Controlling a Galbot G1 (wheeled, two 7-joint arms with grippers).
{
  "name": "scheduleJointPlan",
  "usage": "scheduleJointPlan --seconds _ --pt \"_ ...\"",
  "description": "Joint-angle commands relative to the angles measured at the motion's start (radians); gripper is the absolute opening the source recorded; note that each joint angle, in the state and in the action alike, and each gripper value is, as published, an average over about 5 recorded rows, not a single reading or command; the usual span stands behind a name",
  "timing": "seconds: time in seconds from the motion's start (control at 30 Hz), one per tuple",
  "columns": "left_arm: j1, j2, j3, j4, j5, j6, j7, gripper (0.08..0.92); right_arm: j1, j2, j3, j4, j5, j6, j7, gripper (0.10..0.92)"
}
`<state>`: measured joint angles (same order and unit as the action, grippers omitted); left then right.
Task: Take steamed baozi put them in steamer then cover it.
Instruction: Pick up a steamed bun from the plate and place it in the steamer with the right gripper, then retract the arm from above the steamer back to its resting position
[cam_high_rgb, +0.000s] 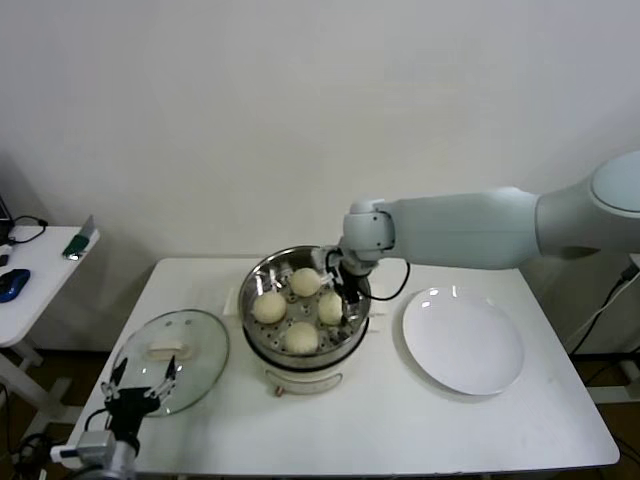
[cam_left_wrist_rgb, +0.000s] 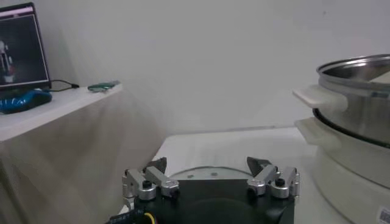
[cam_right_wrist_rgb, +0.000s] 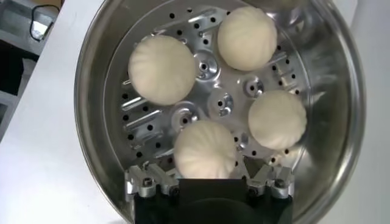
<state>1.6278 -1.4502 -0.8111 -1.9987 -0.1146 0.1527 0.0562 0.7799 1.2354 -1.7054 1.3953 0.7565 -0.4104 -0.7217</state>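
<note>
White table (cam_high_rgb: 380, 420), four pleated cream baozi (cam_right_wrist_rgb: 161, 69)

The head view looks down from above across the whole table (cam_high_rgb: 380, 430), the left wrist view sits low at table level facing the wall, the right wrist view peers straight down, close, into the steamer (cam_right_wrist_rgb: 341, 109), shared by all.

i am not finding any text i can read. a small label (cam_left_wrist_rgb: 383, 214) is showing on the steamer (cam_left_wrist_rgb: 359, 122) base, and a laptop screen (cam_left_wrist_rgb: 23, 45) is glowing on the side table (cam_left_wrist_rgb: 55, 109), both too small to make out.
</note>
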Motion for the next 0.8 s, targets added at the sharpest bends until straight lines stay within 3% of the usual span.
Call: scheduleJointPlan --seconds 0.03,0.2,0.4,0.57,0.8 --pt "0.002 0.001 0.001 -0.01 -0.005 0.006 0.001 0.823 0.048 -0.069 0.076 -0.011 0.056 0.042 -0.048 0.822" --pt "0.008 0.006 0.0 -0.028 -0.04 0.003 0.0 0.823 -0.001 -0.203 0.274 0.014 0.2 0.004 0.048 0.823" --pt "0.003 0.013 0.003 -0.041 -0.081 -0.017 -0.02 0.823 -0.277 -0.329 0.672 0.034 0.221 0.036 0.482 0.823" --pt "-0.009 0.022 0.008 -0.037 -0.102 -0.053 -0.04 0.823 -0.476 -0.425 0.935 0.1 0.199 0.057 0.716 0.823" --pt "-0.017 0.042 0.018 -0.03 -0.064 -0.089 -0.039 0.823 -0.905 -0.631 1.317 0.236 0.036 0.138 0.768 0.823"
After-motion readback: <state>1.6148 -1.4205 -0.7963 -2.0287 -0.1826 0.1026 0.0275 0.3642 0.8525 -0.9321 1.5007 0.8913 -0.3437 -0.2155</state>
